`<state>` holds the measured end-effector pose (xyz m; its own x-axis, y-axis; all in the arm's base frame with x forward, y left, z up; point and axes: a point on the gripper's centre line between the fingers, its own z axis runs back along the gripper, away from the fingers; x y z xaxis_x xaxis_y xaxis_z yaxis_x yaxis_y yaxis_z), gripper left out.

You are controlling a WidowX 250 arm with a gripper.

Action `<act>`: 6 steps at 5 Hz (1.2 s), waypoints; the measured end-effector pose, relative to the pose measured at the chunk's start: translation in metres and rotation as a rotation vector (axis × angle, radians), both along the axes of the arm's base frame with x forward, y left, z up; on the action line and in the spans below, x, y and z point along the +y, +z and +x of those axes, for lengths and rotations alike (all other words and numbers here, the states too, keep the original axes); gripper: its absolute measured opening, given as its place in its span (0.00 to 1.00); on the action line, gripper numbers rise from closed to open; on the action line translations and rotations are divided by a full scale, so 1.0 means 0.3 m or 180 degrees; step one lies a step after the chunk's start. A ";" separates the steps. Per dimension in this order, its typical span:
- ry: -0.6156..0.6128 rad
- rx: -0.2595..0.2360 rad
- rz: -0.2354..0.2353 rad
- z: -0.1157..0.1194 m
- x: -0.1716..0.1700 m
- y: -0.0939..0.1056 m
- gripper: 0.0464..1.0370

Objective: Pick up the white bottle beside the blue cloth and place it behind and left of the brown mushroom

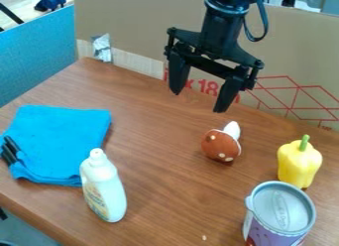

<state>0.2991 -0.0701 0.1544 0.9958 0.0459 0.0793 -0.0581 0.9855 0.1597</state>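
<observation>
Purple and white around its side, with a silvery lid, a big can [281, 210] stands closest to me, well out in front of the gripper [198, 102] and off to its right as I look. Back toward the gripper, a toy mushroom [221, 145] lies tipped over on the brown table [162, 190], a little nearer me than the fingertips and just right of them. Its plump cap is reddish brown with pale spots, and its stubby white stem points up and away from me.

The black arm [222, 29] drops in from above, its gripper hanging downward over the table. Its two fingers are spread wide, with nothing held between them, and they're clear of the mushroom.

Right of the gripper and nearer me stands a yellow pepper [299, 163] with a green stem. Left of it, also toward me, are a white bottle [103, 188] and a folded blue cloth [59, 141], with some dark slender pieces [10, 151] at the cloth's edge. Cardboard [142, 22] rises behind the gripper.
</observation>
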 end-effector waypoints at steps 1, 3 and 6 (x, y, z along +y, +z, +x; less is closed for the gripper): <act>-0.0007 0.0096 -0.0010 -0.009 0.003 -0.034 0.97; -0.0547 -0.0113 -0.0621 -0.150 0.074 0.002 0.97; -0.0394 0.0109 0.0024 -0.335 0.213 0.059 0.97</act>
